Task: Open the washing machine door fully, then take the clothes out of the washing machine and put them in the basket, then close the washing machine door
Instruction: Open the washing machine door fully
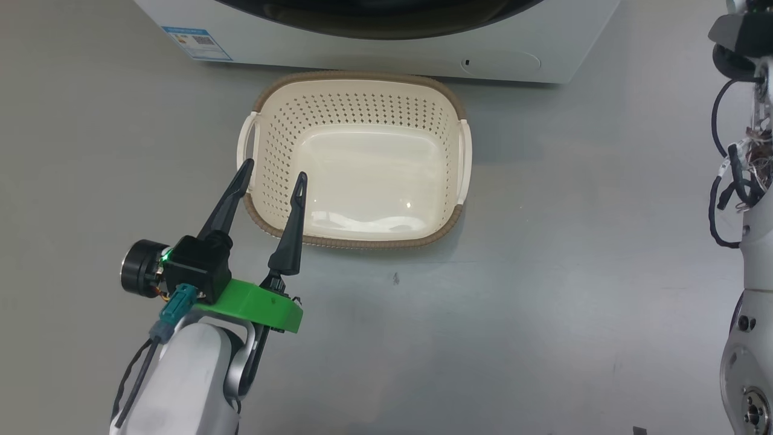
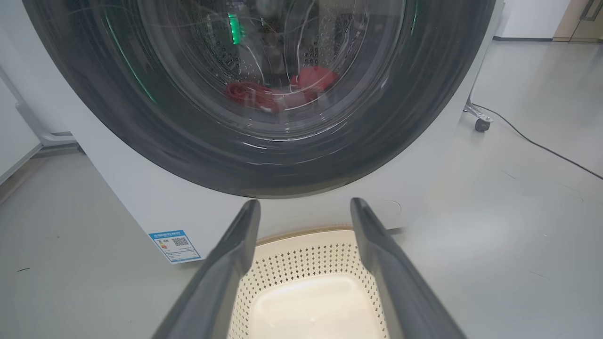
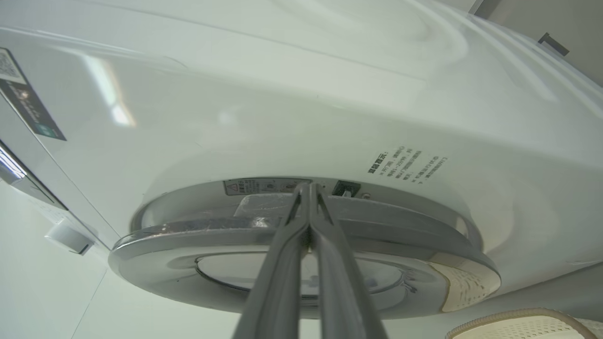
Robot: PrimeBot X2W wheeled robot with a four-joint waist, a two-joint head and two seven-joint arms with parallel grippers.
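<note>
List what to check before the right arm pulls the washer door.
1. Door open: not ok, only ajar.
2. Right pincer at the door's edge: ok, shut, tips at its rim.
3. Tips hooked behind that edge: cannot tell.
4. Left pincer free: ok, open, empty, above the basket's near left corner.
5. Basket ready: ok, empty, in front of the washer.
6. Clothes inside: ok, red, seen through the door.
</note>
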